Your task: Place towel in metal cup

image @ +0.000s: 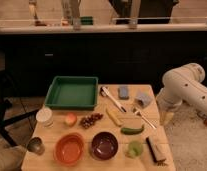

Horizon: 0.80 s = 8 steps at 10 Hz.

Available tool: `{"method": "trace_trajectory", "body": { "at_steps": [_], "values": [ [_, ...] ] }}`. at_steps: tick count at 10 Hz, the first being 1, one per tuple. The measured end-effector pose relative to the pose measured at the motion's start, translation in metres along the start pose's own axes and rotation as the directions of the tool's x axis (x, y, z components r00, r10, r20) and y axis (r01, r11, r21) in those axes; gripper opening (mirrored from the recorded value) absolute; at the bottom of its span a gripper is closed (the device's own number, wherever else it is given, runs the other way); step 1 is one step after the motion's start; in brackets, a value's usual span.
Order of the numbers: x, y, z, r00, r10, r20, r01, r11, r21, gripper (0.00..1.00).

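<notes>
The towel (pixel 143 99) is a small grey folded cloth lying near the table's right edge, beside a blue sponge (pixel 123 91). The metal cup (pixel 36 145) stands upright at the table's front left corner, far from the towel. My white arm (pixel 184 87) hangs to the right of the table. My gripper (pixel 166 119) points down beside the table's right edge, a little in front of and to the right of the towel. It holds nothing that I can see.
On the wooden table (pixel 112 127): a green tray (pixel 72 92), a white cup (pixel 44 116), an apple (pixel 70 119), grapes (pixel 90 120), an orange bowl (pixel 69 149), a maroon bowl (pixel 104 145), a banana (pixel 114 117), a green pepper (pixel 131 130), a green fruit (pixel 135 148), a brush (pixel 156 149) and utensils. A dark counter stands behind.
</notes>
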Motion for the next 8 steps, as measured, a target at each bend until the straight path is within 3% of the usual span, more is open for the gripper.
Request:
{"method": "trace_trajectory", "body": {
  "at_steps": [7,8],
  "values": [
    [0.0004,-0.0004,-0.0004,1.0,-0.001,0.004,0.001,1.0,0.003,0.8],
    [-0.0024,-0.0027,0.0,0.999,-0.024,0.034,0.024,1.0,0.009,0.8]
  ]
}}
